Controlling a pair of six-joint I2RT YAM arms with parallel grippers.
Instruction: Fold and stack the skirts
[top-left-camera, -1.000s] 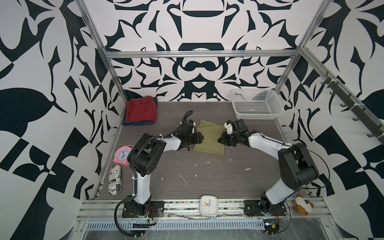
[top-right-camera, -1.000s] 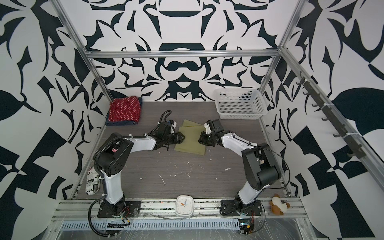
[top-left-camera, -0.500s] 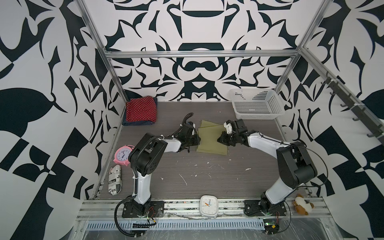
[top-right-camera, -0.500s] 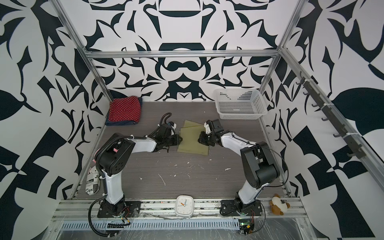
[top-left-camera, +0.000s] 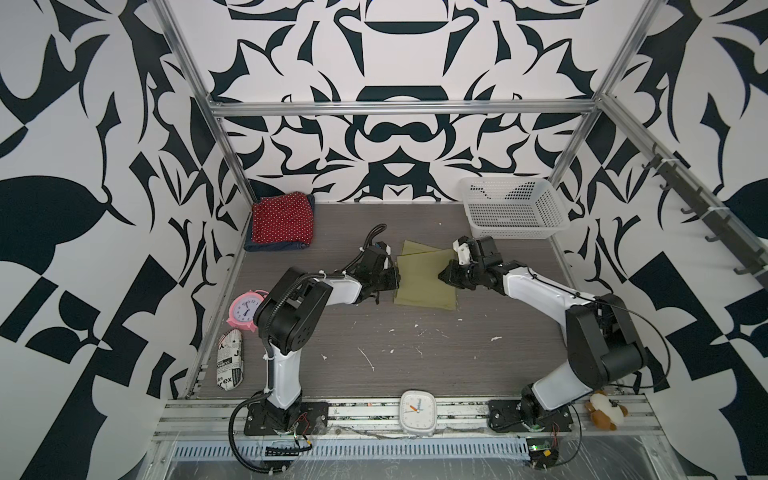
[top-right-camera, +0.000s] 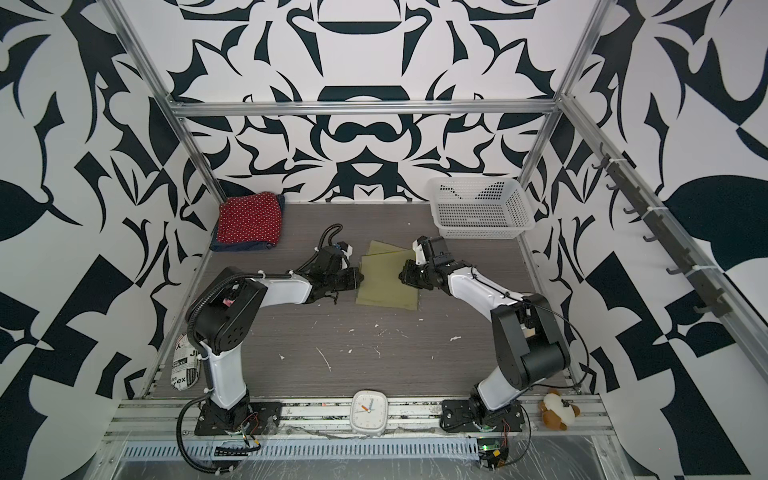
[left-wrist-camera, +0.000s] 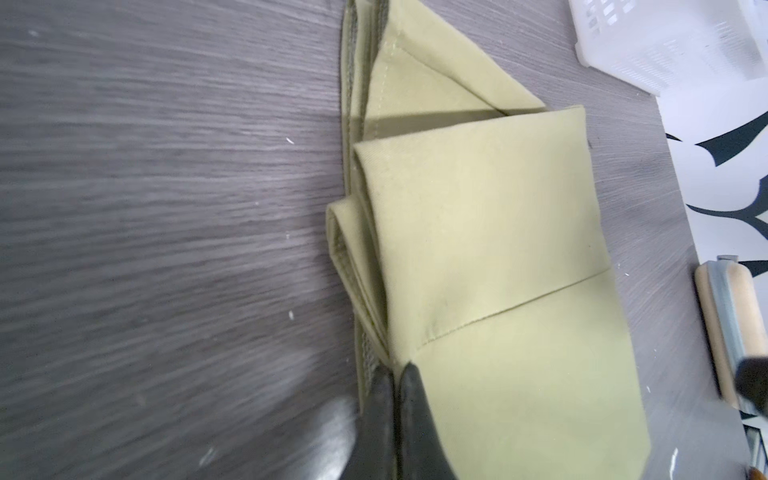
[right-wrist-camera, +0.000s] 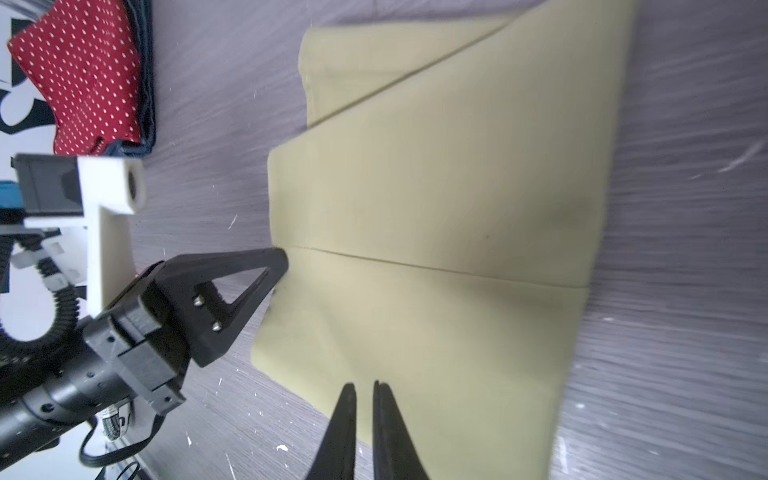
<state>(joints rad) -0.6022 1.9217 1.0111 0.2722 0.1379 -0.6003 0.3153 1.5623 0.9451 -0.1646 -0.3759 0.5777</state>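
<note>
Grey wood table (top-left-camera: 415, 357), black-and-white walls (top-left-camera: 395, 137). The folded olive-green skirt (top-left-camera: 424, 282) lies mid-table. The left gripper (top-left-camera: 397, 277) pinches its edge, and the right gripper (top-left-camera: 444, 276) is a little open over it. The red dotted skirt (top-left-camera: 282, 218) sits on the blue denim skirt (top-left-camera: 274, 247) in the far left corner.

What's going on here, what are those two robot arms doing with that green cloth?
They are folding skirts. The left gripper is shut on one edge of the folded olive-green skirt in the middle of the table, while the right gripper hangs over its opposite edge with jaws slightly apart, holding nothing. In the far left corner the red polka-dot skirt already lies folded on the dark blue denim skirt. The olive one is not yet on that stack.
</note>
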